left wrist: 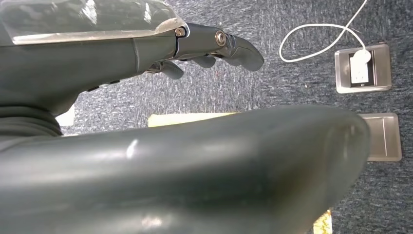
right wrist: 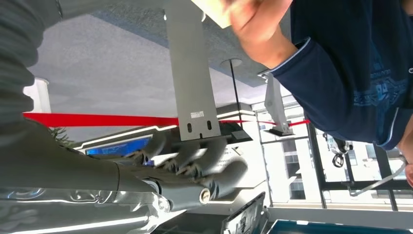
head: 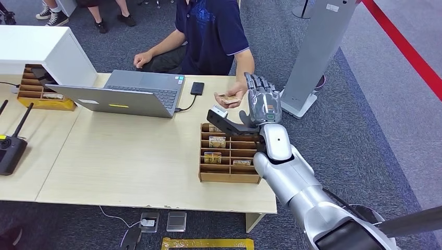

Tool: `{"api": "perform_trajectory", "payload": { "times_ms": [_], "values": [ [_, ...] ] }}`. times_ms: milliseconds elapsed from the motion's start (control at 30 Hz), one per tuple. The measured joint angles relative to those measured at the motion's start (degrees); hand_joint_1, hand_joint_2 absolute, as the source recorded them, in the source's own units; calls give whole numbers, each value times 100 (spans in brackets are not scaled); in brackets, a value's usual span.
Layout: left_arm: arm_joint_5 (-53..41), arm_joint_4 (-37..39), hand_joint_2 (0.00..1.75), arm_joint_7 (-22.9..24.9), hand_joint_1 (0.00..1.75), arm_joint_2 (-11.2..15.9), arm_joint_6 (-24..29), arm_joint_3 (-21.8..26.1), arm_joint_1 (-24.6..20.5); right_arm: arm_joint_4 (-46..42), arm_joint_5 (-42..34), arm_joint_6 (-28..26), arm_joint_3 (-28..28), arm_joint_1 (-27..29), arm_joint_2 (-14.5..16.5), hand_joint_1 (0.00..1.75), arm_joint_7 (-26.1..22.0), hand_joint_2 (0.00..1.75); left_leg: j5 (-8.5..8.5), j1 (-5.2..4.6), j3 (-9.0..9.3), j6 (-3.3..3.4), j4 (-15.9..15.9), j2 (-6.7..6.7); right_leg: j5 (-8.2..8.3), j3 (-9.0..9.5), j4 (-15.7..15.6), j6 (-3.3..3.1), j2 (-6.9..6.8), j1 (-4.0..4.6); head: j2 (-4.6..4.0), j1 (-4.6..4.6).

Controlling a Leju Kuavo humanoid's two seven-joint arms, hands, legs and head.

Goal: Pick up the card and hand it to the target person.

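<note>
A: Where is the card (head: 228, 98) sitting right now?

B: It is lying in the person's hand (head: 233, 97), just above the far edge of the table (head: 130, 156), near its far right corner. The person in the dark blue shirt (head: 211, 31) is holding it by the fingertips.

A: And the robot's right hand (head: 263, 99)?

B: It is hanging just beside the person's hand, raised over the wooden card tray (head: 229, 176) that is standing by the right edge of the table. Its fingers are standing upright and apart, and nothing is showing between them, so I am judging it empty.

A: So which step is this?

B: The handover looks finished, or is just finishing: the card is resting with the person, not with the robot.

A: What about the left hand (left wrist: 214, 46)?

B: It is hanging over the carpet (left wrist: 302, 83), fingers loosely curled and holding nothing.

A: What is the next move calling for?

B: Probably drawing the right arm away from the person, slowly, while staying clear of the tray and the laptop (head: 130, 92).
</note>
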Motion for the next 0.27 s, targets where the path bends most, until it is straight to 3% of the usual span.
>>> {"api": "perform_trajectory", "payload": {
  "times_ms": [100,167,267],
  "values": [
    [9,10,0,3,0,-19,18,26,3,-330,-361,-652,-277,156,-35,0,-513,175,1,1,-8,1,4,0,1,-7,3,0,-3,1,0,0],
    [9,18,0,3,0,-36,30,38,4,-838,-645,-1020,-745,409,-48,0,-1092,175,1,1,-6,1,3,-1,1,-5,1,0,-3,1,0,0],
    [4,26,0,-1,0,-51,40,50,4,-1342,-996,-1071,-1505,723,46,0,-1850,175,0,1,-2,1,0,-5,0,0,-2,1,-5,1,0,0]
  ]
}}
